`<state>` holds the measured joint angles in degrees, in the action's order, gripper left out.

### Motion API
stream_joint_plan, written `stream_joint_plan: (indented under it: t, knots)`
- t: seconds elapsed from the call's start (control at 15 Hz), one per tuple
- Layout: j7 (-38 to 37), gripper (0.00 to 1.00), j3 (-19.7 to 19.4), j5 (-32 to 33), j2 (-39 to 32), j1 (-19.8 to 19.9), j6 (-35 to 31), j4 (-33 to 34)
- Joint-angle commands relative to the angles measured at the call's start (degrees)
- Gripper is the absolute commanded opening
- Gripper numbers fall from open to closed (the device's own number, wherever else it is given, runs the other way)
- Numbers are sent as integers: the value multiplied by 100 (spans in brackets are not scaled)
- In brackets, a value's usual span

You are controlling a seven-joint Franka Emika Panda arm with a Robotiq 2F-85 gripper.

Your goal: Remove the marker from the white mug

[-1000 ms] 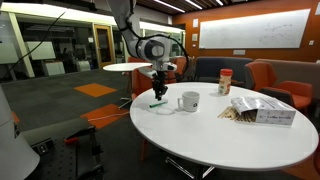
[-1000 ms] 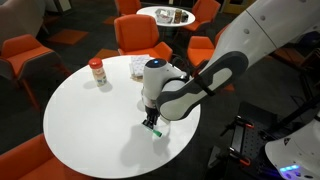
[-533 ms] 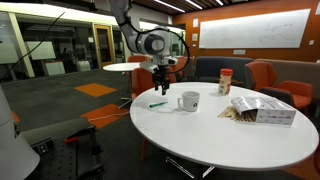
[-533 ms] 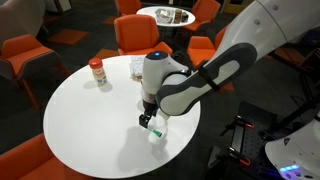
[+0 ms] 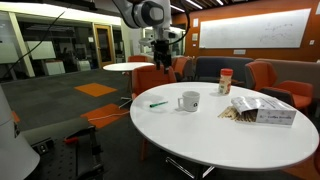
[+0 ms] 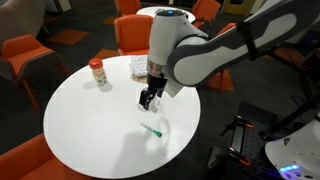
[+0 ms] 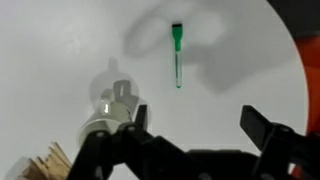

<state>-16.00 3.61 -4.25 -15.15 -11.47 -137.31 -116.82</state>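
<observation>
Marker (image 7: 177, 55): lying flat on the white desk (image 5: 200, 140), out of the white mug (image 5: 188, 101) and near it. The mug is showing clearly in the wrist view, partly behind a finger. Pincer (image 7: 195, 135): hanging above the desk, released, fingers standing wide apart and gripping nothing, its base running off the lower edge.

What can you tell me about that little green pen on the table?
The marker is a thin, short green stick with a dark tip at one end, plastic by its look. It lies flat on the white table beside the white mug, not touching it. Nothing holds it; the open gripper hangs above.
</observation>
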Motion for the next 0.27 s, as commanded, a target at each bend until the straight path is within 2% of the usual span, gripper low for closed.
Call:
stream_joint_plan:
  t: [0.0, 0.2]
  knots:
    - [-449, 100, -38, 201, 383, 41, 747, -91]
    - [-501, 100, -15, 241, 464, 110, 1090, -77]
